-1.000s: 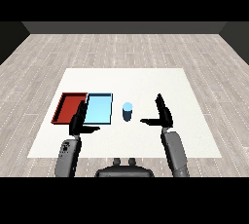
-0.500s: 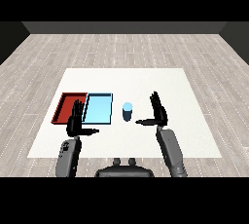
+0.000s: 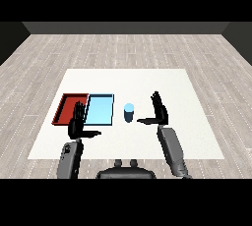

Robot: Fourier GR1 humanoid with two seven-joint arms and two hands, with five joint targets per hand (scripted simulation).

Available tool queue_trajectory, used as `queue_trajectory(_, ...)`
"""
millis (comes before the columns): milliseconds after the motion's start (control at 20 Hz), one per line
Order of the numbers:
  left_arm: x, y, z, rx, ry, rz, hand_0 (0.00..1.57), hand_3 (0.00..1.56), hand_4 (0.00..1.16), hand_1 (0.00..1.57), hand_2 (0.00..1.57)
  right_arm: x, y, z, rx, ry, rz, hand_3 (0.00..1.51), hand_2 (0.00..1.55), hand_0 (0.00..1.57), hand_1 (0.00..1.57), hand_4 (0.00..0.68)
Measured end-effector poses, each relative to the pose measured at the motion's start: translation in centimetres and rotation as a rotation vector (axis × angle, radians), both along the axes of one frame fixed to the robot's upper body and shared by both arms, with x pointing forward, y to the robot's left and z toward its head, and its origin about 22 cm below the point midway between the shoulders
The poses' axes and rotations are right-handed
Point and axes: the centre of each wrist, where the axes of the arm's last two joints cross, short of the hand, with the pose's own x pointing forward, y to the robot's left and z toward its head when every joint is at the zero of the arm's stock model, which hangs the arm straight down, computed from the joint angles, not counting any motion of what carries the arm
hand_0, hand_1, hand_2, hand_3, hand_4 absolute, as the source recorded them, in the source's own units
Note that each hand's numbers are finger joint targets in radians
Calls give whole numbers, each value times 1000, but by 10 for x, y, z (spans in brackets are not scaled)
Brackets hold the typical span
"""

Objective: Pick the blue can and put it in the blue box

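I hold my right hand [image 3: 158,113] spread beside the blue can [image 3: 129,112], thumb toward it for grasping, not touching.

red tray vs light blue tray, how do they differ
Colour: the red tray is red, the light blue tray pale blue. Place: the red tray lies at the outer left, while the light blue tray lies between it and the blue can. Cover: the left hand overlaps the red tray's near right corner and the light blue tray's near left corner. Both are flat, shallow, hold nothing, and lie side by side on the table.
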Motion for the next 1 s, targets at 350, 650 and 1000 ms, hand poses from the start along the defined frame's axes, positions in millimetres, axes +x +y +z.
queue_trajectory(350, 2, 8, -1, -7, 0, 1, 0, 0, 0, 0, 0, 1, 9, -11, 34, 60, 13, 0, 0, 0, 0, 0)
queue_trajectory(650, 3, 4, 6, -14, -4, 4, 0, 0, 0, 0, 0, 5, 15, -24, 61, 106, 7, 0, 0, 0, 0, 0)
queue_trajectory(1000, 3, 8, 2, -26, -12, 12, 0, 0, 0, 0, 0, 10, 28, -40, 87, 159, 1, 0, 0, 0, 0, 0)
